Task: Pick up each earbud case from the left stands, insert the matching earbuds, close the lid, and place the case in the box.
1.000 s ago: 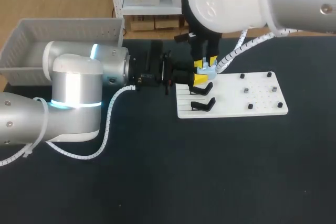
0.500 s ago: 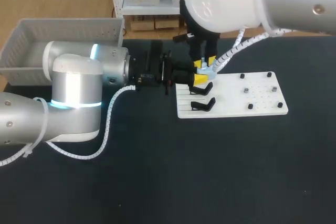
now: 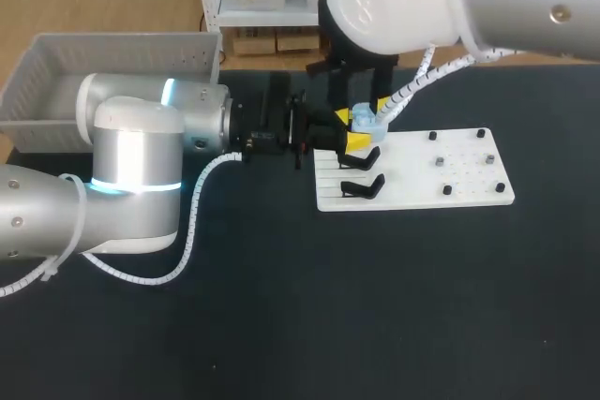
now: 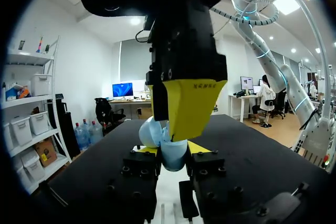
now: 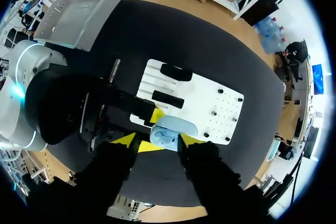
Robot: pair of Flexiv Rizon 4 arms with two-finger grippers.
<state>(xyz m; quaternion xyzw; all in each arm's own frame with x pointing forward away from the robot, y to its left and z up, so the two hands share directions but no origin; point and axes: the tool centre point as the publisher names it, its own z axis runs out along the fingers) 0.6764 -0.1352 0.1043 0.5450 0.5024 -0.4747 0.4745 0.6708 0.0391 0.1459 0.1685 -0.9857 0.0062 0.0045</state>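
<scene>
Pale-blue rounded plastic earbud case (image 3: pixel 366 122) is off the black stands (image 3: pixel 362 186), clamped by left gripper (image 3: pixel 354 140), with right gripper (image 5: pixel 157 140) letting go, over the 9 o'clock end of the white board (image 3: pixel 469 175); judged early: filling, lid closing, drop into grey plastic box (image 3: pixel 56 53) at 10 o'clock not yet done.

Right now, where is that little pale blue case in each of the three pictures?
Head view: the pale blue case sits above centre, at the white board's left end, in the left pincer.
Left wrist view: in the left pincer, behind the other arm's yellow tip.
Right wrist view: between its own yellow tips, near the board's edge.
Shared landmark: the white board.
</scene>
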